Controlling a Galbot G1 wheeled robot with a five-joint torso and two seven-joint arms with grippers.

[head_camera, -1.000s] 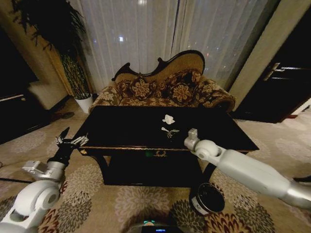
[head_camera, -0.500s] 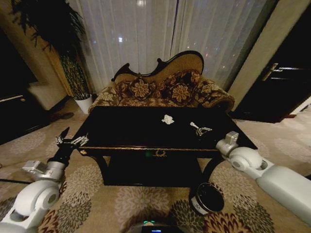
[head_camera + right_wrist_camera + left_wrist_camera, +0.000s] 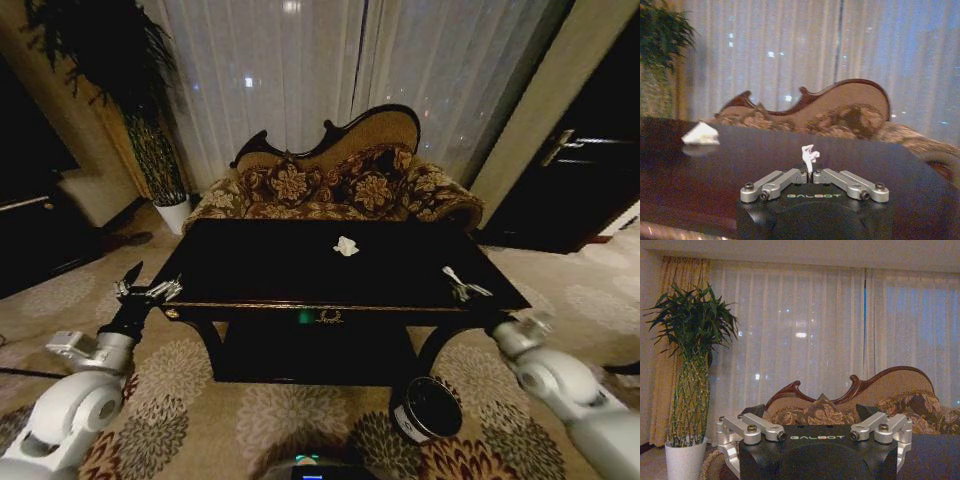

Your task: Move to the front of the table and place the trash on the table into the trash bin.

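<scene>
Right wrist view: clamped a small white wad (image 3: 809, 156) in the right gripper (image 3: 811, 176) over the table's (image 3: 250, 270) 4 o'clock edge, best carried tightly pinched until squarely above the bin (image 3: 427, 408) at 5 o'clock on the floor, with the left gripper (image 3: 147, 290) parked agape at 9 o'clock.

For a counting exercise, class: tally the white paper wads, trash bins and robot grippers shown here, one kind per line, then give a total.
white paper wads: 2, one lying on the table, one pinched in the right gripper
trash bin: 1, on the carpet
grippers: 2, the right gripper and the left gripper, which is open
Total: 5
</scene>
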